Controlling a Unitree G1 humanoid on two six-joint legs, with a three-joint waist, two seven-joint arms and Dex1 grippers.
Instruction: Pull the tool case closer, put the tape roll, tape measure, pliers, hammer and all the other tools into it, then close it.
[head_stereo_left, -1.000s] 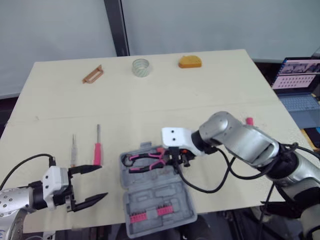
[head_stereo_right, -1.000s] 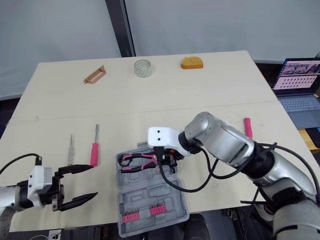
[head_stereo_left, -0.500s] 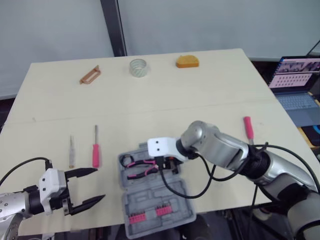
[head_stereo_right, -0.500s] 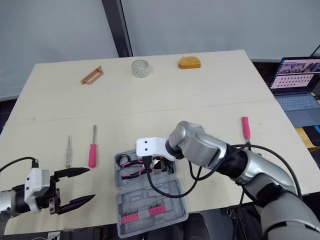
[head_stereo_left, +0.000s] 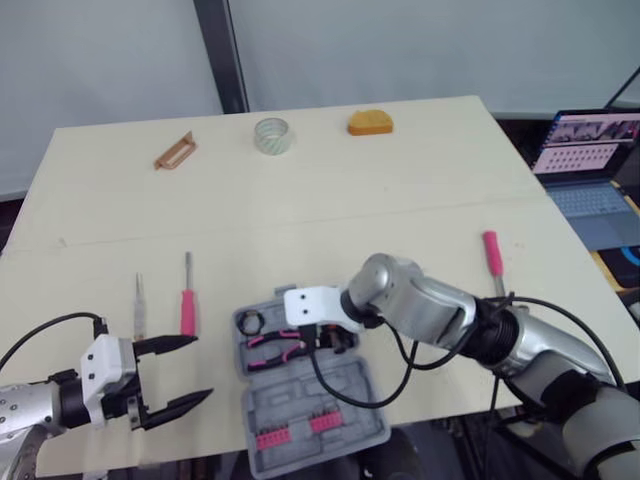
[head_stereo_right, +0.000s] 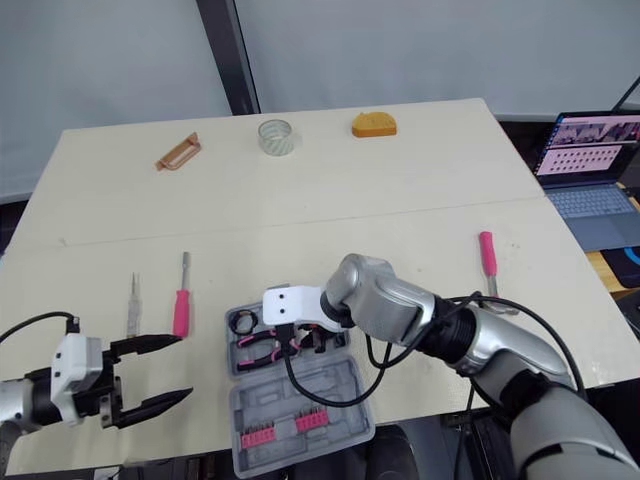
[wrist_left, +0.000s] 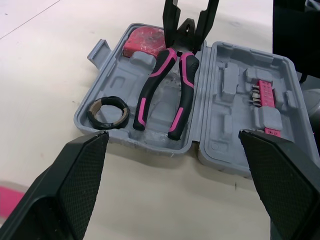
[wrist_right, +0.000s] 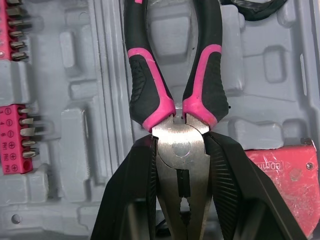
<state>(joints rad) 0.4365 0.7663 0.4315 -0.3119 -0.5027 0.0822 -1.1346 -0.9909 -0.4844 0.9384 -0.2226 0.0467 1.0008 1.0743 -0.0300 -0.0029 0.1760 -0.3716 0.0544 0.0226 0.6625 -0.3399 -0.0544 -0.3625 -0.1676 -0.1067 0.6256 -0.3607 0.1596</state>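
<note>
R gripper (wrist_right: 181, 142): clamped on steel head of the black-and-pink-handled pliers (wrist_left: 181, 95), one finger pressed to each side; handles point away from the wrist.
Pliers: lying in middle recess of the open grey plastic tool case (head_stereo_left: 300, 395), directly under R gripper.
L gripper (head_stereo_left: 198, 367): fingers spread wide, nothing between them, hovering over the pale wooden table (head_stereo_left: 400, 200) nr its front edge.
Case: just right of L gripper, apart from it; both halves lie open and flat.
Black tape ring (wrist_left: 106, 123): same half as pliers, by the handle ends, on R gripper's side toward L gripper.
Red tape measure (wrist_left: 145, 41): case corner, just beside one R finger.
Pink bit strips (wrist_left: 262, 95): other half of case, nearer the front edge than R gripper.
Pink-handled screwdriver (head_stereo_left: 187, 305): on table just beyond L gripper, shaft pointing away.
Clear-handled small screwdriver (head_stereo_left: 138, 305): beside it, further left.
Pink-handled tool w/ metal shaft (head_stereo_left: 491, 255): on table, well right of R gripper.
Clear tape roll (head_stereo_left: 270, 135), orange dome-shaped object (head_stereo_left: 370, 122), brown rectangular frame (head_stereo_left: 174, 152): far side of table, well beyond both grippers.
</note>
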